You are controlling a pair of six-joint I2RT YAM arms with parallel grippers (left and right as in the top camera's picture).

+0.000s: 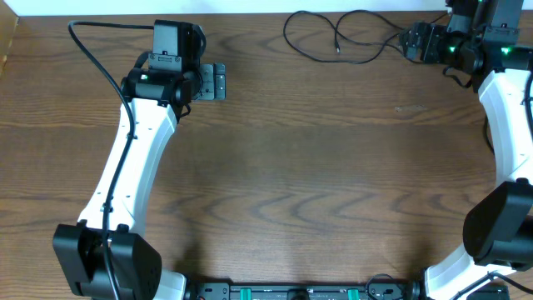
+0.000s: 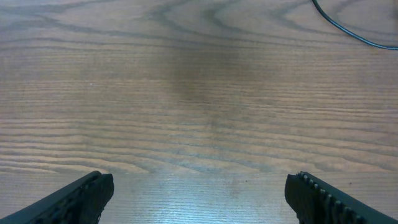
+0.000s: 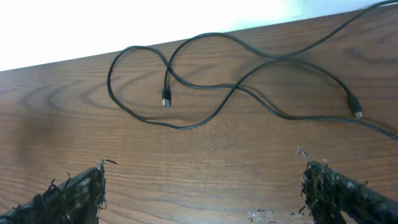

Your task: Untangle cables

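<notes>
Wood-grain table (image 1: 291,167) lies bare across its middle, and the cables (image 3: 180,126) sit at the far right, close to the far edge, as loose loops of thin black wire crossing one another. The right gripper (image 1: 416,42) hovers just beside them with its claw released and nothing between the jaws. The left gripper (image 1: 218,82) hangs well apart at the far left, also released and empty. The main risk is a grab at a crossing. If the right claw closes where two strands overlap, it would likely pinch both, and a pull would tighten the tangle rather than open it. A drag toward the far edge could also slide the slack wire off the table. The thicker cords on the right arm run close by and could snag. The overhead view gives the layout of both arms and how far the left one must travel, but the wire is too fine there to sort its crossings. The right wrist view shows them plainly, with a small plug (image 3: 166,99) lying inside one loop and a second plug (image 3: 356,112) further right. Whether this is one wire or several I cannot tell. The left wrist view shows only bare grain and a short black strand (image 2: 348,31) in its upper right corner.
</notes>
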